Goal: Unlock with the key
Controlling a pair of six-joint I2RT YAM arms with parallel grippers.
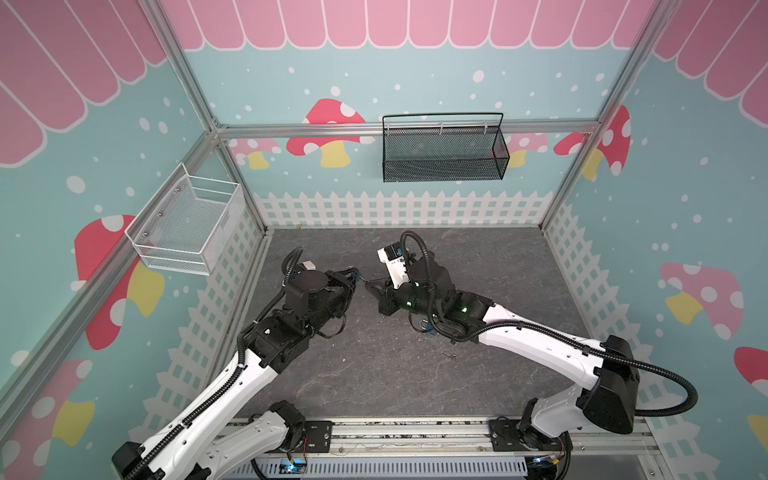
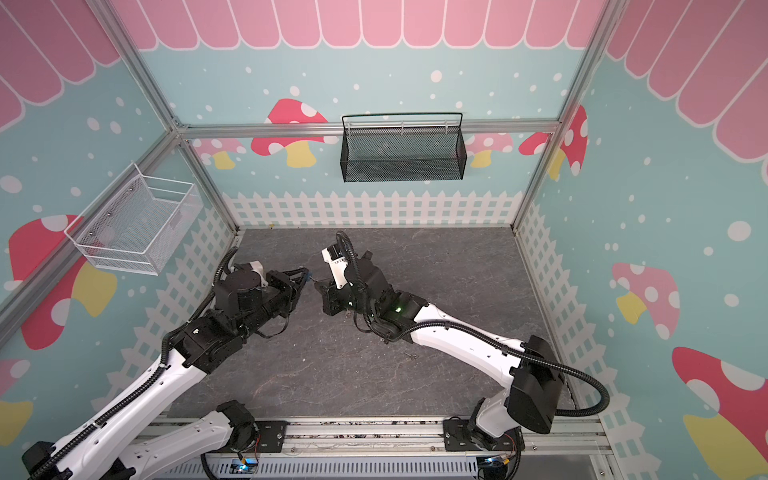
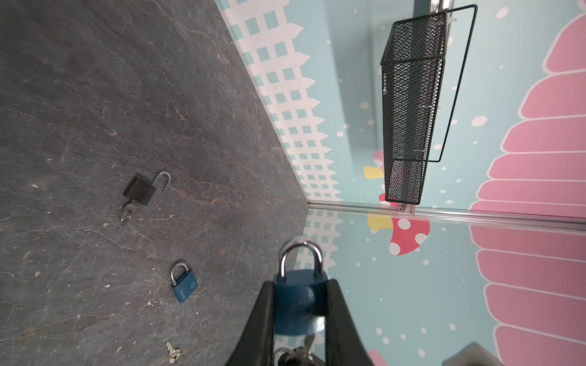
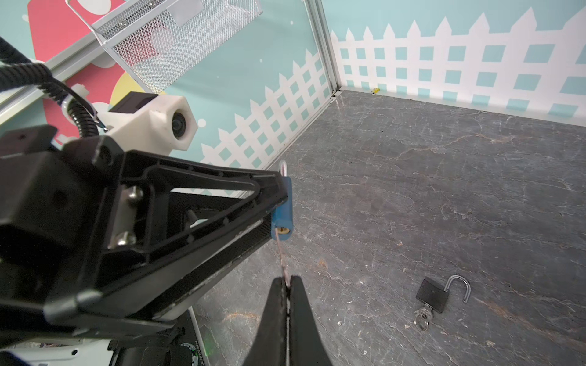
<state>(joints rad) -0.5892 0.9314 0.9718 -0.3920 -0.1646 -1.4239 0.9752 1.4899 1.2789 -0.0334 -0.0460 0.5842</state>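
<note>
My left gripper (image 3: 300,286) is shut on the body of a blue padlock (image 3: 299,301), whose steel shackle is closed and sticks out past the fingertips. In the right wrist view the same padlock (image 4: 282,215) shows its brass keyhole end, and a thin key's tip is just outside the keyhole. My right gripper (image 4: 288,280) is shut on the key's other end. In both top views the two grippers meet tip to tip above the middle of the table, left (image 1: 355,276) and right (image 1: 370,286).
On the dark stone table (image 3: 95,95) lie a black padlock (image 3: 141,190) with its shackle open and a key in it, a second blue padlock (image 3: 184,283) and a loose key (image 3: 172,350). A black mesh basket (image 1: 442,149) and a white one (image 1: 187,228) hang on the walls.
</note>
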